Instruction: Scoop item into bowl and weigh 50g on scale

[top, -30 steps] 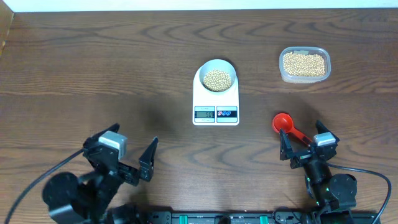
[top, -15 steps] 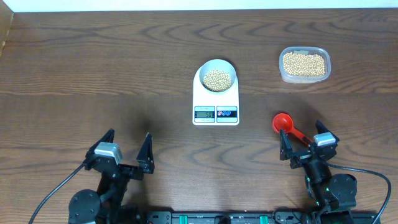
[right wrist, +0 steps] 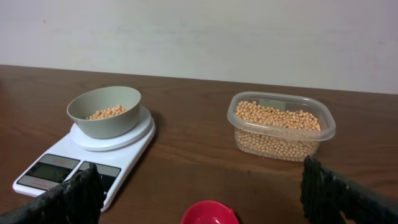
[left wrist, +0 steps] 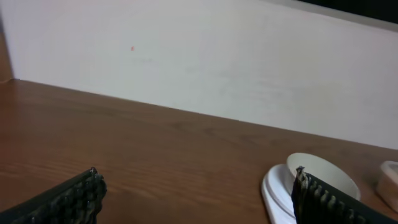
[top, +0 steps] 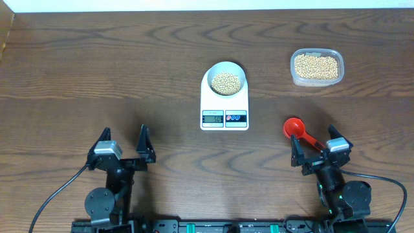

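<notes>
The white scale [top: 224, 107] stands mid-table with the small bowl [top: 225, 81] on it, holding tan beans [top: 225, 83]. More beans fill a clear plastic tub [top: 316, 66] at the back right. A red scoop [top: 295, 128] lies on the table just ahead of my right gripper [top: 320, 151], which is open and empty. My left gripper [top: 123, 144] is open and empty at the front left, far from the scale. The right wrist view shows the bowl [right wrist: 104, 111], scale [right wrist: 87, 153], tub [right wrist: 281, 126] and scoop [right wrist: 209, 213]. The left wrist view shows the bowl's rim [left wrist: 322, 175].
The dark wooden table [top: 97, 77] runs to a pale wall [left wrist: 199, 56] at the back. A black rail with cables [top: 220, 226] lies along the front edge.
My left arm has come down and turned straight, its gripper now pointing ahead at the front left. The right arm, scoop, bowl and scale have not moved.
</notes>
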Controlling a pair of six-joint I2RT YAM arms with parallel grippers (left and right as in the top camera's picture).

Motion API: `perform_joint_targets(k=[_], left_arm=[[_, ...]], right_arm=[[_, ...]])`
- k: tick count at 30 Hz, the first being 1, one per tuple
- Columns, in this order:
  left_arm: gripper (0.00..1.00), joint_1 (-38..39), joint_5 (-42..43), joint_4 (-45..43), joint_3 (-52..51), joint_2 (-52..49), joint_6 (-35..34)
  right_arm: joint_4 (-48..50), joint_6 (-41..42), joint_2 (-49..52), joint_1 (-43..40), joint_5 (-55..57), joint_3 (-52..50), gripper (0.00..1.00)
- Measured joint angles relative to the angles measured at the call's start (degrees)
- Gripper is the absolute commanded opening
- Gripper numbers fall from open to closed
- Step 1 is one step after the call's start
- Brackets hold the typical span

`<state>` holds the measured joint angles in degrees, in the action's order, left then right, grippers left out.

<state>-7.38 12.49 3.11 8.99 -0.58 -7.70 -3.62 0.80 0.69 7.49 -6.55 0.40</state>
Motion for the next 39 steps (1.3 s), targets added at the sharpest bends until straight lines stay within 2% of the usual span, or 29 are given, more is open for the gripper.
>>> perform_joint_targets(k=[4,11,20,30,39], left_arm=[[0.98,0.17,-2.21,-1.99,-1.25,0.0,-0.09],[0.98,1.18,-4.9,-12.72,-6.88,0.0,-0.22],[0.98,3.91,-6.78,-14.01,-8.66,0.0,-0.22],[0.98,5.95,-6.47,-3.39,-8.66,-0.04,2.29],[0.98,6.1,-6.4,-2.27,-8.33,0.0,6.73]], right_arm=[[0.0,0.0,0.0,0.0,0.02,0.0,0.99],[0.0,0.0,0.0,0.0,0.0,0.0,0.99],[0.0,0.0,0.0,0.0,0.0,0.0,0.99],[-0.02,0.0,0.0,0.0,0.0,0.0,0.99],[0.0,0.0,0.0,0.0,0.0,0.0,0.99]])
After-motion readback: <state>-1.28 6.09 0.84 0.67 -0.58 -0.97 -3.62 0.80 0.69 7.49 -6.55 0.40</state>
